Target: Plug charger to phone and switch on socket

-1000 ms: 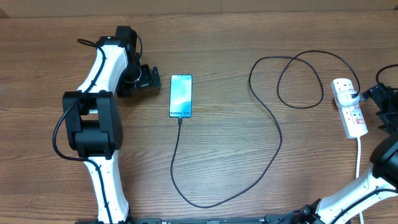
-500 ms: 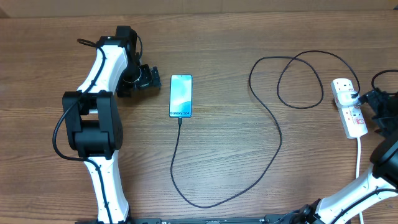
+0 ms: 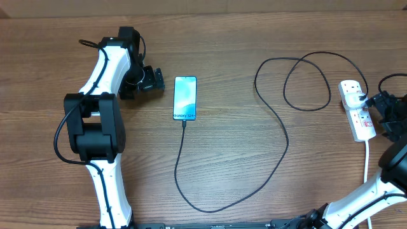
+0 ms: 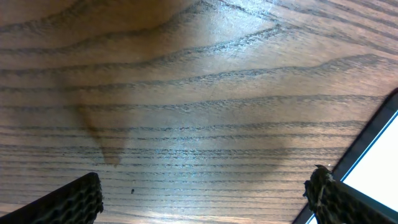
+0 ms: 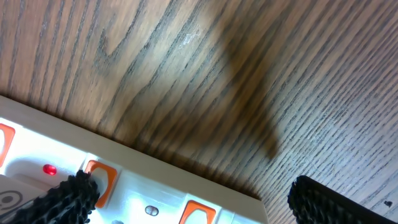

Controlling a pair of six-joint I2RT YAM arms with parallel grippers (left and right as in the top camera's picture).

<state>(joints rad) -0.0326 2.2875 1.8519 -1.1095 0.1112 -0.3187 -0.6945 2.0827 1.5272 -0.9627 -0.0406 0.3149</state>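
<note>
Phone (image 3: 185,97) lies flat centre-left, charger (image 3: 287,143) tip meeting its near end, apparently plugged in; the cable loops right to the white plug (image 3: 362,97) seated in the far end of the socket (image 3: 362,127) at the right edge. Left gripper (image 3: 151,79) is just left of the phone, jaws wide, holding nothing, likely parked clear. Right gripper (image 3: 380,112), equally wide and empty, hangs just right of the socket above its red switches (image 5: 102,175), placed, I judge, for the press.
</note>
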